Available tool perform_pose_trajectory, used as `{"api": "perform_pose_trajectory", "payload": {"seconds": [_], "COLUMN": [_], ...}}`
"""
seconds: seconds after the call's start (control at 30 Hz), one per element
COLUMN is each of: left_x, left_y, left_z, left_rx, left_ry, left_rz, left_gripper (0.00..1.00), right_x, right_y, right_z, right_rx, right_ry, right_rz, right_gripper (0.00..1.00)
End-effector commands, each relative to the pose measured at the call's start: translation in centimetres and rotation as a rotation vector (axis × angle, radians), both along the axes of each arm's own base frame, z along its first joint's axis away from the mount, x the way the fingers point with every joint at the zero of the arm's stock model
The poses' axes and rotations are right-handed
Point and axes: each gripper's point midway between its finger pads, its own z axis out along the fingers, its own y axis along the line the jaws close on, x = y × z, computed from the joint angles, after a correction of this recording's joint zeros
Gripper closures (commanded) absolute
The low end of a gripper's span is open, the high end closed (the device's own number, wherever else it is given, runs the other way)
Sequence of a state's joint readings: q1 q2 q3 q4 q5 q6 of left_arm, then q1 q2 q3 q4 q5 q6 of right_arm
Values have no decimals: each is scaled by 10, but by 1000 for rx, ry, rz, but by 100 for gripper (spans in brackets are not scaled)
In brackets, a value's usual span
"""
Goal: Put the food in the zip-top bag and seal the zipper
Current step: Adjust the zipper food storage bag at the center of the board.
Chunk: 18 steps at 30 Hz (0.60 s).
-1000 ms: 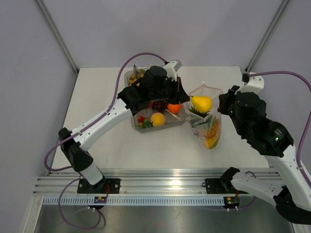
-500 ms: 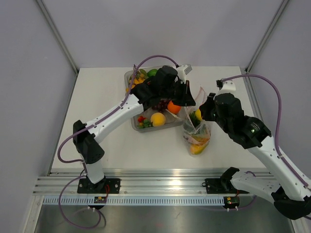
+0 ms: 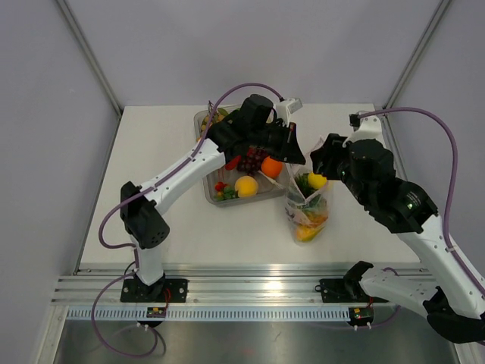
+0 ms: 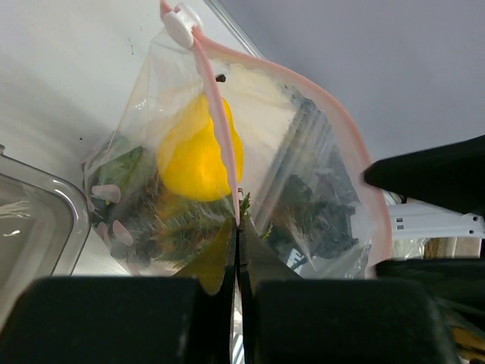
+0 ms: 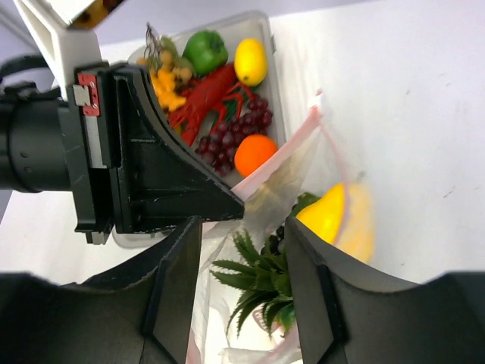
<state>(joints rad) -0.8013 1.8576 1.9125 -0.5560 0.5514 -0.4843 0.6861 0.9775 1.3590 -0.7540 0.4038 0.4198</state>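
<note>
Filling step: left pincer (image 4: 236, 227) pinches the bag (image 4: 303, 174) by its pink rim; right pincer (image 5: 242, 235) hangs wide and empty above. Pear (image 4: 198, 152) sits inside. Next, I think, it should go down to the bag's mouth.

Table: white matte rectangular tabletop (image 3: 151, 227), evenly lit.
Walls: plain pale lilac-grey panels (image 3: 227, 45) on three sides.
Corners: slim grey metal struts (image 3: 87, 53), slanting.
Near edge: ribbed aluminium rail (image 3: 250, 284).

Hidden: left arm (image 3: 189, 167) covers part of your tray (image 3: 210, 189) | Cut off: right arm (image 3: 424, 227) elbow, near right | Blurred: food (image 3: 305, 231) low in zip-top bag (image 3: 299, 205)
</note>
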Motion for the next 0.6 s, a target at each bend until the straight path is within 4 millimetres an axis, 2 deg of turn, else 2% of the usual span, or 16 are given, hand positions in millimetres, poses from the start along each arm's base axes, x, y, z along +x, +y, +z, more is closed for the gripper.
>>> {"api": "perform_pose_trajectory", "payload": {"seconds": [0.0, 0.07, 0.13, 0.2, 0.23, 0.3, 0.4, 0.43, 0.5, 0.53, 0.57], "left_x": [1, 5, 7, 13, 16, 24, 36, 35, 41, 40, 40], "left_y": [-2, -2, -3, -2, -1, 3, 17, 22, 31, 35, 38], "left_z": [26, 28, 21, 25, 17, 21, 15, 11, 10, 7, 7], "left_rx": [-84, -86, -71, -69, -43, -37, 5, 20, 36, 51, 60], "left_ry": [-53, -59, -49, -84, -75, -121, -161, -158, -203, -201, -232], "left_rz": [-94, -98, -113, -117, -118, -132, -140, -149, -163, -172, -190], "left_gripper": [100, 100, 100, 100, 100, 100, 100, 100, 100, 100, 100], "right_x": [-1, 0, 2, 5, 7, 13, 24, 27, 35, 41, 47], "right_y": [-32, -43, -52, -64, -67, -80, -86, -80, -79, -84, -79], "right_z": [25, 22, 16, 15, 14, 12, 7, 6, 4, 1, 2], "right_rx": [-43, -69, -98, -117, -119, -135, -136, -114, -103, -96, -75], "right_ry": [-72, -58, -41, -37, -32, -18, 24, 30, 40, 53, 44], "right_rz": [-114, -170, -213, -253, -256, -289, -283, -249, -228, -245, -216], "right_gripper": [45, 44, 44, 43, 43, 42, 42, 41, 40, 40, 40]}}
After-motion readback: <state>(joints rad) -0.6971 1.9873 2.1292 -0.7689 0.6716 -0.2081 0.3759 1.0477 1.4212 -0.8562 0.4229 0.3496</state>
